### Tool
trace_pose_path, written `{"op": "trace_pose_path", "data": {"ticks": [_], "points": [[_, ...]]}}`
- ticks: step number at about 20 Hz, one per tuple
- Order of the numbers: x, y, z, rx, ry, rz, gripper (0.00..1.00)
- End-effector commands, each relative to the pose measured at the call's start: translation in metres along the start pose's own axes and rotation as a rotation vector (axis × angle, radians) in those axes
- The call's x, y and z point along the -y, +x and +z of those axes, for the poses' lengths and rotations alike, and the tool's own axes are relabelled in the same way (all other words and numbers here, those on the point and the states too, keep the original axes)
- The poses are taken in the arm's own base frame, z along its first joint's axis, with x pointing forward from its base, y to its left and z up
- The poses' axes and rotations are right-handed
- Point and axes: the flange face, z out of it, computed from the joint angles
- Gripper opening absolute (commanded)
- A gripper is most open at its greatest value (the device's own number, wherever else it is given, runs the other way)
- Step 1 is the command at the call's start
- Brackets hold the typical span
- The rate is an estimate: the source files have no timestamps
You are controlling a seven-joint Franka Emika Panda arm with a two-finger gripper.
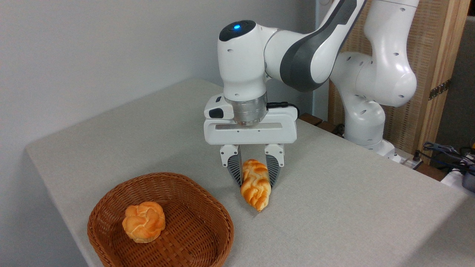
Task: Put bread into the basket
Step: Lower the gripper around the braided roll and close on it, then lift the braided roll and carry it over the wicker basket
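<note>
Fixed camera: basket (207,207) with round bun (144,221); tool (253,178) pinching bread (255,186) beside it

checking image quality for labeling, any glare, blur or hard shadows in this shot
Fixed camera view: sharp throughout, lighting soft and even. The braided loaf between the fingers of the hand casts only a faint shadow on the table. Mild glossy highlights on the white arm. The basket interior is readable; its lower edge is cropped by the frame.
</note>
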Motion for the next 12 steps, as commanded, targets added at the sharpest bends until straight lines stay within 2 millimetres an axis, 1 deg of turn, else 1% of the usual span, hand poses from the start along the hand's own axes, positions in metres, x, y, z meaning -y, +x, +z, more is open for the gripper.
{"op": "trace_pose_path", "data": {"ticks": [1, 3, 7, 9, 12], "points": [[0.0003, 0.0002, 0.0047, -0.002, 0.009, 0.018, 0.42], [0.0009, 0.001, 0.0034, -0.005, 0.007, 0.031, 0.38], [0.0003, 0.0019, 0.0034, -0.004, 0.008, 0.071, 0.28], [-0.0004, 0.0021, 0.0047, -0.001, 0.009, 0.074, 0.28], [-0.0001, 0.0065, -0.0037, -0.014, 0.009, 0.073, 0.28]]}}
